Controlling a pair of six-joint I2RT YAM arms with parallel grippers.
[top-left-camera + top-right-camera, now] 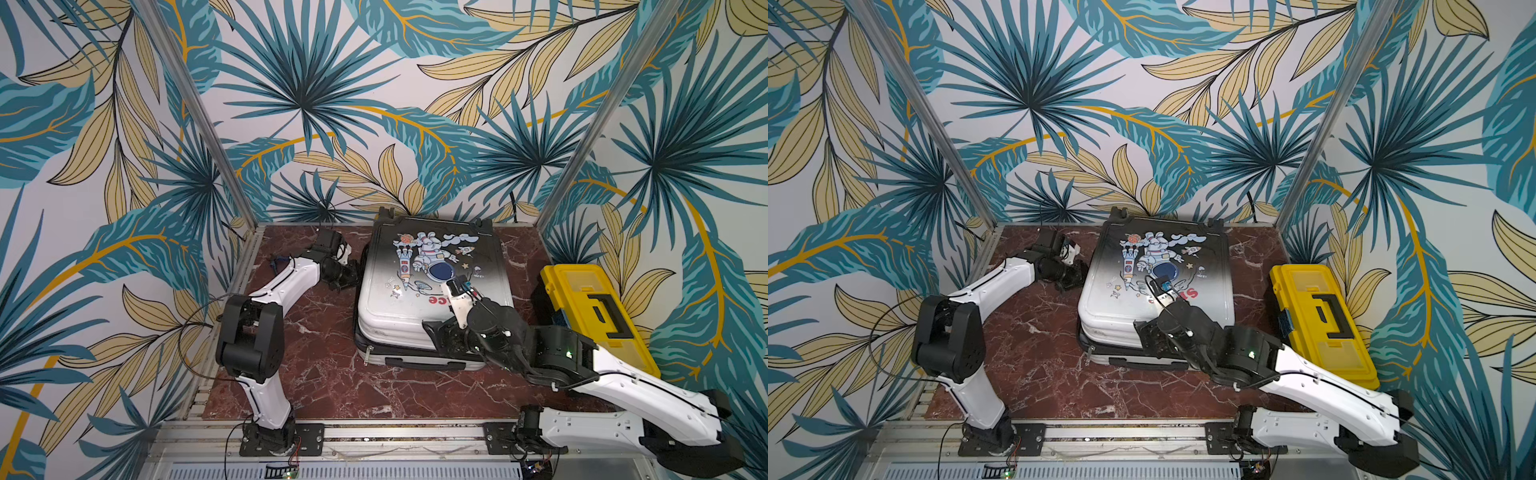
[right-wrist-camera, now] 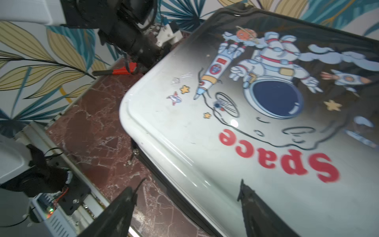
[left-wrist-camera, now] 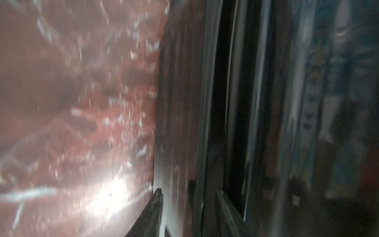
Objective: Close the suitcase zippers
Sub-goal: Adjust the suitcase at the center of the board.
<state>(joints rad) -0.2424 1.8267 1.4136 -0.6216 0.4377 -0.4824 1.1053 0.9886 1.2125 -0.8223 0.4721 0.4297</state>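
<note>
Suitcase [image 1: 415,309]: lid down.
Zip pull [image 2: 131,159]: dangled at its near-left corner.
R gripper [image 2: 192,181]: splayed, empty; should pinch pull low, drag round slowly.
L gripper [image 3: 189,190]: parted, empty.

White-to-black astronaut suitcase [image 1: 432,291] lying flat, print up; black zippers [image 1: 390,348] along its front seam

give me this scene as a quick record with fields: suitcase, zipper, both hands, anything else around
suitcase: lying flat on the marble table, astronaut print up, lid down
zipper pull: hangs at the near corner on the left arm's side; seam closure unclear
left hand: at the suitcase's left side, tips apart, view blurred
right hand: open over the lid's near edge, holding nothing
toolbox: yellow, shut, right of the suitcase, apart from it
</note>
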